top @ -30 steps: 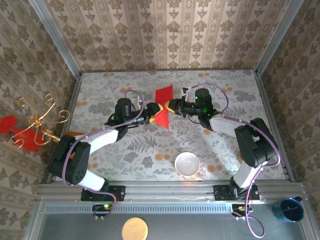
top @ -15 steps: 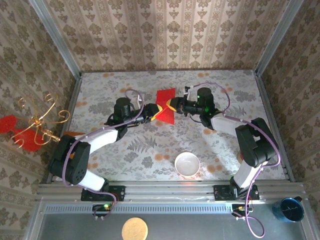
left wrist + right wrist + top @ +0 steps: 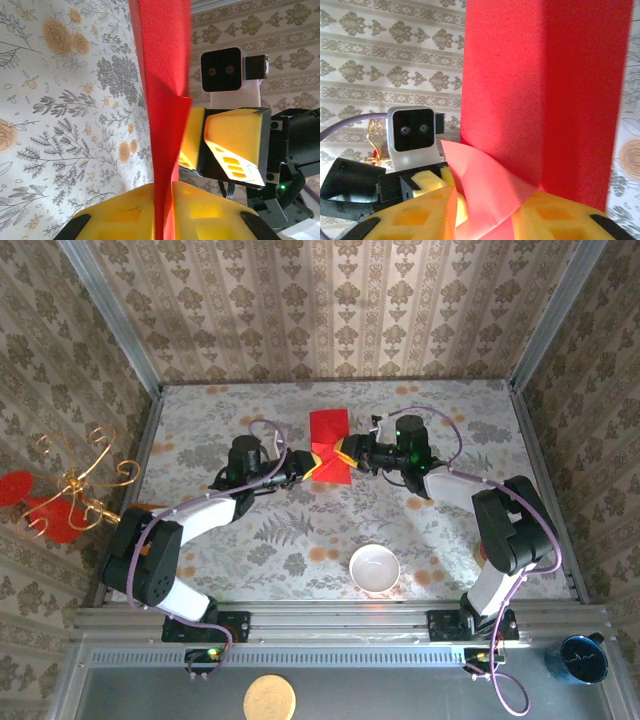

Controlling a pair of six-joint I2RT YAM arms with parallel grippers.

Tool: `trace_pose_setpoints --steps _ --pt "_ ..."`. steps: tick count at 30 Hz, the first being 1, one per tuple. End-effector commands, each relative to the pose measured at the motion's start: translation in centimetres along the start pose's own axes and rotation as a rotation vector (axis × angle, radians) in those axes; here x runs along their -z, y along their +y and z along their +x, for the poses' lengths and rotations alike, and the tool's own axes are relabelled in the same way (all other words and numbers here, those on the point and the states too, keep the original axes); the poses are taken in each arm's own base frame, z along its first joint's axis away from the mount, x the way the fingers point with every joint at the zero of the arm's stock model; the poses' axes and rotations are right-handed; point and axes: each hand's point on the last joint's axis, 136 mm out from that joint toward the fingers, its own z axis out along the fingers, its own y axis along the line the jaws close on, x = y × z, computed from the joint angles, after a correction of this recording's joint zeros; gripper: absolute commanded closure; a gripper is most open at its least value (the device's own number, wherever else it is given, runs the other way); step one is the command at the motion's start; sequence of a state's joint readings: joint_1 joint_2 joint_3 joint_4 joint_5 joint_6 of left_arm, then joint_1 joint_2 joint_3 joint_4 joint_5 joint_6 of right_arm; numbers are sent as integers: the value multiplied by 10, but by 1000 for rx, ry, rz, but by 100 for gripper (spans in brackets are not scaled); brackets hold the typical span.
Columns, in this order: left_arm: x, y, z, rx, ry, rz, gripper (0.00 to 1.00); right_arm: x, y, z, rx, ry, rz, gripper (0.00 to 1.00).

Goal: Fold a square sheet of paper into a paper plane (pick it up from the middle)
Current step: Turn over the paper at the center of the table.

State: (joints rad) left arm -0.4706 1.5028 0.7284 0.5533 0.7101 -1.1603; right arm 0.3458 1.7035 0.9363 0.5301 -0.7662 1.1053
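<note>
The square sheet of paper (image 3: 328,430) is bright red, partly folded, and held off the table at mid-back between my two grippers. My left gripper (image 3: 308,464) is shut on its near edge; in the left wrist view the yellow fingers (image 3: 120,215) pinch the thin red sheet (image 3: 162,75) edge-on. My right gripper (image 3: 347,453) faces it from the right. In the right wrist view a folded corner of the paper (image 3: 540,90) lies between that gripper's (image 3: 495,200) yellow pads (image 3: 415,217), which stand apart with a gap beside the sheet.
A white bowl (image 3: 374,567) sits near the front centre of the floral table (image 3: 450,420). A gold wire ornament with red discs (image 3: 75,485) hangs at the left wall. A blue cup (image 3: 582,658) and a tan disc (image 3: 269,699) lie off the table in front.
My left gripper has closed onto the paper while the right jaws have opened. The sheet has swung from a tilted point into a flatter rectangle toward the back.
</note>
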Motion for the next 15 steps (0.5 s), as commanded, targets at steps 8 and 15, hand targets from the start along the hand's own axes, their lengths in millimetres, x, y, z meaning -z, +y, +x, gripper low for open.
trace_pose_setpoints --steps 8,15 --pt "20 33 1 -206 29 -406 90 71 -47 -30 10 -196 356 45" --pt "53 31 -9 -535 74 -874 90 110 -52 -40 76 -300 508 34"
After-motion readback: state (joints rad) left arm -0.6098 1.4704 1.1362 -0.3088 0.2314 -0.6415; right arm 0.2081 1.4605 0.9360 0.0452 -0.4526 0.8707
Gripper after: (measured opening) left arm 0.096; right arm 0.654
